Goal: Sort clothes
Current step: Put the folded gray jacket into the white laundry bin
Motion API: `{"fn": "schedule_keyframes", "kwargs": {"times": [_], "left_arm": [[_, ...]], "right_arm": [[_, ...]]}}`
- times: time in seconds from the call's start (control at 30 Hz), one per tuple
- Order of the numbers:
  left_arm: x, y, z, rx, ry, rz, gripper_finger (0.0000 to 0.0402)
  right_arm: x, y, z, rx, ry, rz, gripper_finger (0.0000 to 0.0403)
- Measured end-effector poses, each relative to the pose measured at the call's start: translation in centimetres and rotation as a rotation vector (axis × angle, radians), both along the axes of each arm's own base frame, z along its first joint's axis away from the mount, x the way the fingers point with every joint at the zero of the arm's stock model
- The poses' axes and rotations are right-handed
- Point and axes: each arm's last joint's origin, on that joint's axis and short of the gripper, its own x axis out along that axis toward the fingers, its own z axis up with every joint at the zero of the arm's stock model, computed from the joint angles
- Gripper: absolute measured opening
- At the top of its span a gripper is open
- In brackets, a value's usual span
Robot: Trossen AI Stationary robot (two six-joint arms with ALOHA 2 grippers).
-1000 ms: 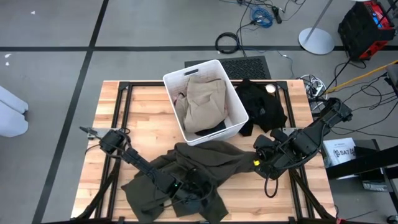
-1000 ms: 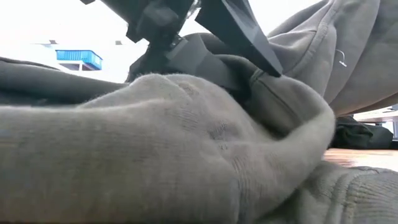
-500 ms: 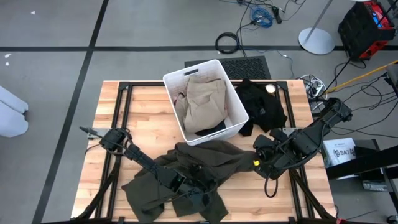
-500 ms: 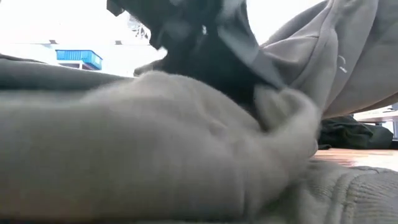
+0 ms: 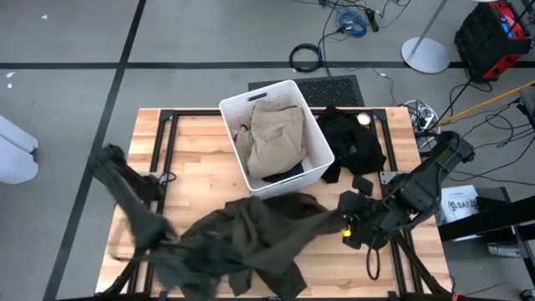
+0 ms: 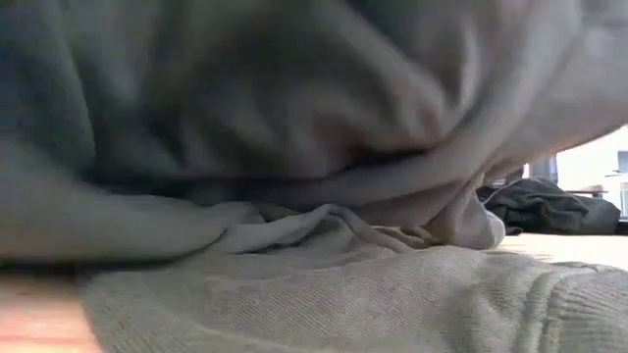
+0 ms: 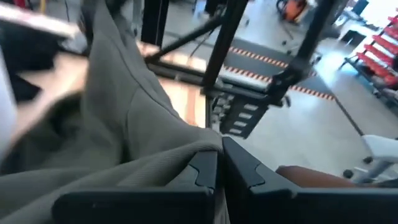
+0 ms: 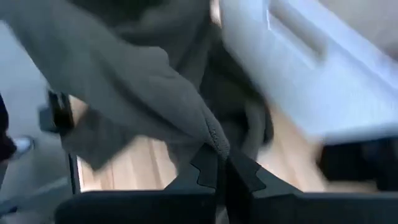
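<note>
Left gripper (image 7: 219,163) was clamped shut on the olive garment (image 5: 251,238), now lifted leftward for sorting.

A wooden bench (image 5: 196,150) on a black frame is seen from above, with a white plastic bin (image 5: 316,138) set near its far middle. A black floor mat (image 5: 330,89) lies just behind the bench. A coiled black cable (image 5: 306,57) and a round white stand base (image 5: 425,55) are seen on the grey floor (image 5: 67,92).
</note>
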Motion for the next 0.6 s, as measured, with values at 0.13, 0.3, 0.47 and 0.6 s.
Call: {"fn": "schedule_keyframes", "kwargs": {"times": [0.13, 0.3, 0.47, 0.6], "left_arm": [[-5.2, 1.9, 5.1, 0.001, -0.119, 0.059, 0.0010], [-9.9, 4.5, 9.9, 0.055, -0.293, 0.147, 0.0010], [-12.4, 7.3, 14.1, 0.117, -0.463, 0.174, 0.0010], [-13.9, 8.9, 17.1, 0.225, -0.712, 0.066, 0.0010]], "right_arm": [[1.2, 0.5, 1.8, -0.153, -0.253, 0.101, 0.0000], [3.1, 1.2, 5.9, -0.435, -0.596, 0.232, 0.0000], [3.9, 0.9, 11.2, -0.727, -0.962, 0.293, 0.0000], [3.0, 0.0, 14.3, -0.887, -1.238, 0.267, 0.0000]]}}
